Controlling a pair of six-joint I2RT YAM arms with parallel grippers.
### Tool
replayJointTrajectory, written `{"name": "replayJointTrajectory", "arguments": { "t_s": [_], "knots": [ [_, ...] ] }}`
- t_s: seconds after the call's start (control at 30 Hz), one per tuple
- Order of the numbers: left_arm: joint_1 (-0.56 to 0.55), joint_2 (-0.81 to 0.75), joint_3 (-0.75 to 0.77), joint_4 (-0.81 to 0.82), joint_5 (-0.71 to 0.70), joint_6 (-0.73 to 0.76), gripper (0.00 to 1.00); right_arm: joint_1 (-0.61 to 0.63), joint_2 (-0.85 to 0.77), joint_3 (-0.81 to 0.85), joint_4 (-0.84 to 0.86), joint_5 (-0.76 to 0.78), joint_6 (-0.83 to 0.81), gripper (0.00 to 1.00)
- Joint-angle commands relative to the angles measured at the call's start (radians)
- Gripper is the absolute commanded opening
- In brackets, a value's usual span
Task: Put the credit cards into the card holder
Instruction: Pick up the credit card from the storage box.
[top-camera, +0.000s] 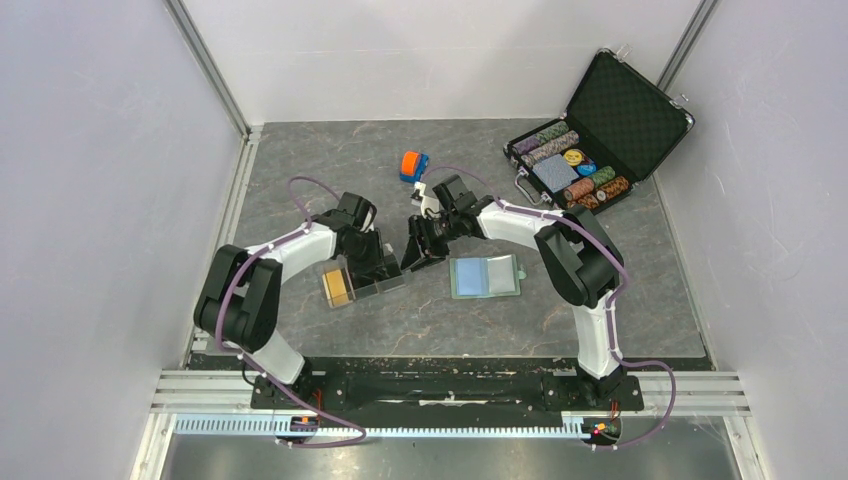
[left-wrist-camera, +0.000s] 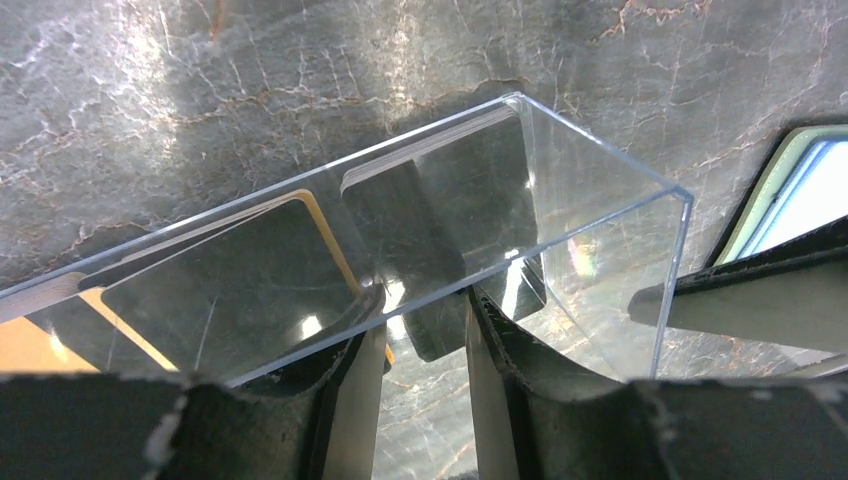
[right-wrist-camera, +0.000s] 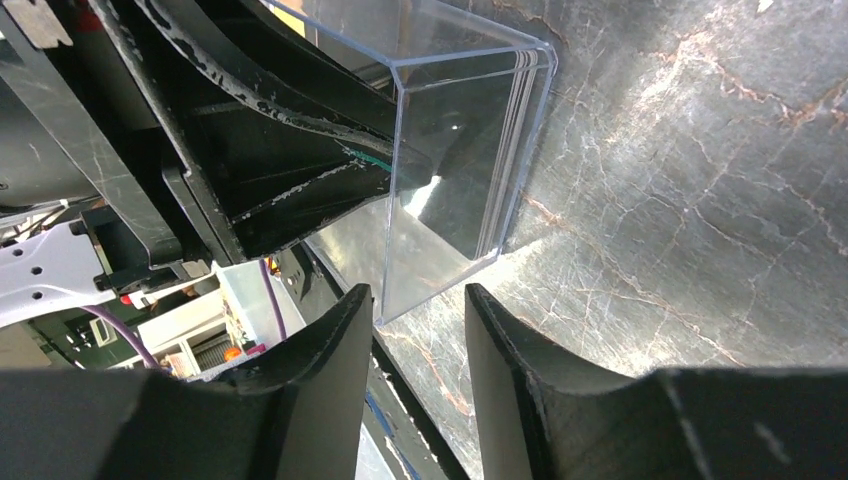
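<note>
— So where are the cards (left-wrist-camera: 450, 190) right now?

— In the clear tray (left-wrist-camera: 610, 260), just ahead of the left claw (left-wrist-camera: 422, 310). Its jaws stand apart, both on the same side of the tray's near wall, and I can't see them pinching anything.

— And the other one?

— The right claw (right-wrist-camera: 415, 300) is parted too, with the tray's end corner just beyond its tips. The tray's long side runs crosswise in front of the left claw and end-on to the right one. I'd say the left claw is nearer the cards and the right is placed to steady the end.

— Where's the wallet (top-camera: 486, 277)?

— It's lying open, off to the left claw's right and behind the right claw, toward that arm's base. Any card has to travel that way.

— Do the cameras agree?

— Each gives something different. The left wrist shows a black stack and orange-edged cards beside it. The right wrist shows only thin card edges against the end wall, and the left claw's fingers through the plastic. Only the overhead view shows the whole open wallet.
</note>
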Motion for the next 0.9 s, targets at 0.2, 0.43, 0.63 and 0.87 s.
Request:
{"name": "replayJointTrajectory", "arguments": {
  "t_s": [0.2,0.43,0.63,0.87],
  "knots": [
    [0.004,0.053,0.020,0.045,-0.003,-0.031,0.36,0.009,-0.004,0.013,0.008,-0.027,-0.009,0.31],
    [0.000,0.033,0.048,0.052,0.026,-0.028,0.03,0.010,-0.002,0.012,0.009,-0.031,-0.005,0.27],
    [-0.016,0.027,0.084,-0.010,-0.010,0.012,0.02,0.012,-0.009,0.012,0.009,-0.035,0.001,0.25],
    [-0.046,0.065,0.138,-0.084,-0.038,0.065,0.08,0.029,-0.040,-0.002,0.009,-0.043,0.032,0.25]
  ]
}}
